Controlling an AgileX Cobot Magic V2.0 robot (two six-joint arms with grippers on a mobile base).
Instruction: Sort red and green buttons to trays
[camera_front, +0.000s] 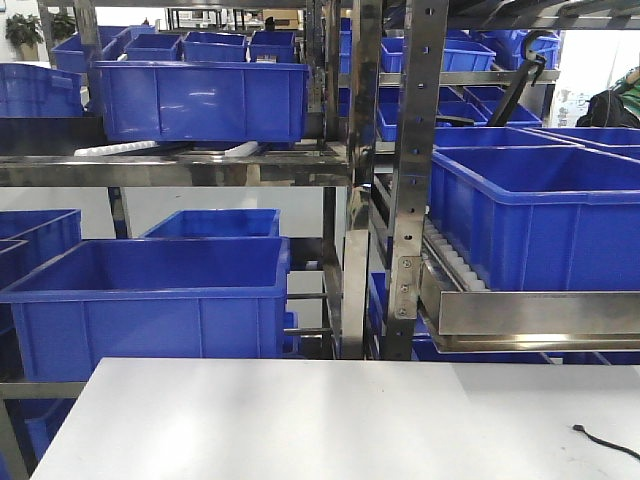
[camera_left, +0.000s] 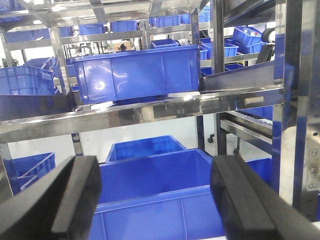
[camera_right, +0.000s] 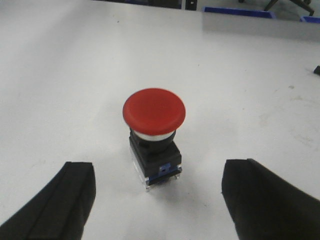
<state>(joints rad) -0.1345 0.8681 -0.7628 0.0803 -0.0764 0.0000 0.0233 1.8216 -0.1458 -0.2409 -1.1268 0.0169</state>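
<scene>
A red mushroom-head button (camera_right: 154, 111) on a black switch body stands upright on the white table (camera_right: 60, 75) in the right wrist view. My right gripper (camera_right: 157, 195) is open, its black fingers on either side just short of the button, not touching it. My left gripper (camera_left: 157, 200) is open and empty, raised and pointing at the blue bins on the rack. No green button and no trays show. Neither gripper shows in the front view.
Steel racks hold several blue plastic bins (camera_front: 160, 300) behind the white table (camera_front: 330, 420). A large blue bin (camera_left: 135, 72) sits on a shelf ahead of the left gripper, another (camera_left: 160, 190) below. A black cable end (camera_front: 600, 440) lies at the table's right.
</scene>
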